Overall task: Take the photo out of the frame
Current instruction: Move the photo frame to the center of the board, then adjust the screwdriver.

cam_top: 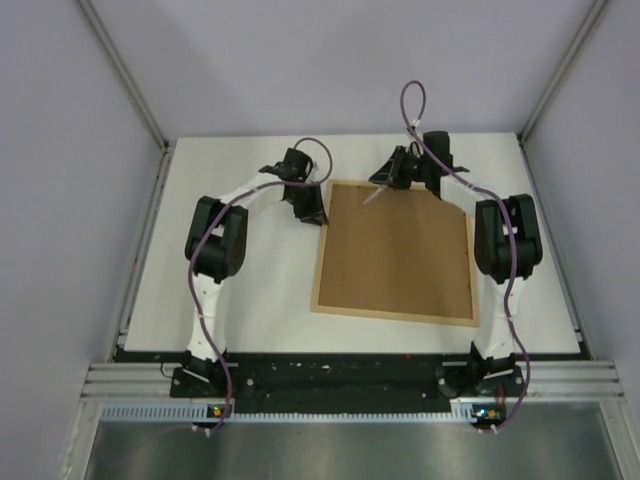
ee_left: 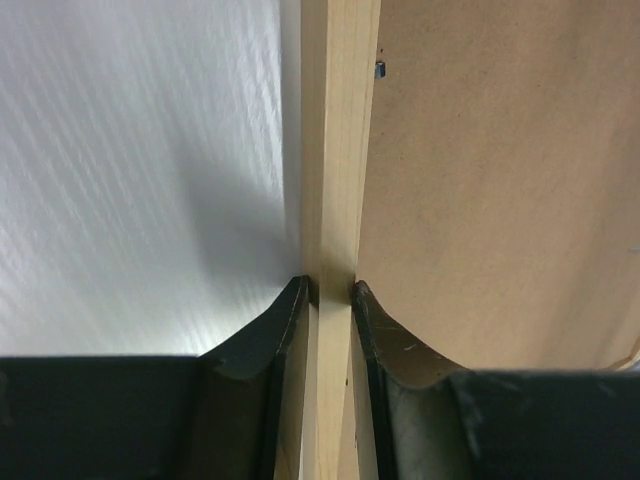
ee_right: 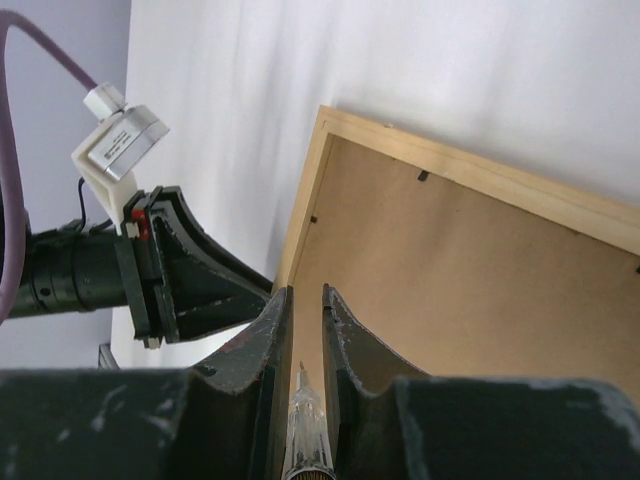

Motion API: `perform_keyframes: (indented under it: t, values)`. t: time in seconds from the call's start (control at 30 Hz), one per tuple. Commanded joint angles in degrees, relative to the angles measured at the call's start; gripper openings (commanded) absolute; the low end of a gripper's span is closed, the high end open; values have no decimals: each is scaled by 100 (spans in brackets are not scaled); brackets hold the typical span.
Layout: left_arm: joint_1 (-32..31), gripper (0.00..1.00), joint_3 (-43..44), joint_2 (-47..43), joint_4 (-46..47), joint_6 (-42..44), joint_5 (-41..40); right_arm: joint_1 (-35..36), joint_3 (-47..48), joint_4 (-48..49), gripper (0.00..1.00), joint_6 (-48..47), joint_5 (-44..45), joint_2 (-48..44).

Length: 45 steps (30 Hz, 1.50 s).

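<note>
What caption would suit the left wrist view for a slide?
Left gripper grips the rail of the frame, white table on one side, brown backing board on the other.

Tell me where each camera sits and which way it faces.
Top external: above and behind the arms, looking down on the white table and the light-wood rectangular frame with its brown backing board; left arm and right arm show.
Left wrist: on the left wrist, looking along the frame's edge; the left jaws clamp it.
Right wrist: on the right wrist, facing the frame's corner; the right jaws hold a clear pointed tool.
Shared: top and right wrist both show the left jaws at the frame.
</note>
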Motion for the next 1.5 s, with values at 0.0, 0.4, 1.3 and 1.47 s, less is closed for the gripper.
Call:
perform_keyframes:
  t: [0.0, 0.4, 1.3, 1.47]
  values:
    - [-85, 20, -652, -567, -15, -289, -714, -13, -22, 282, 0, 78, 94, -53]
    - [11, 58, -374, -1201, -295, -264, -1347, -4, -57, 388, 0, 324, -29, 18]
    - [-709, 56, 331, -1341, 302, 1749, 1729, 5, -373, -421, 0, 1168, -1646, -738]
    - [-744, 55, 209, -1367, 249, 1898, 1544, 14, -373, -456, 0, 1221, -1769, -843]
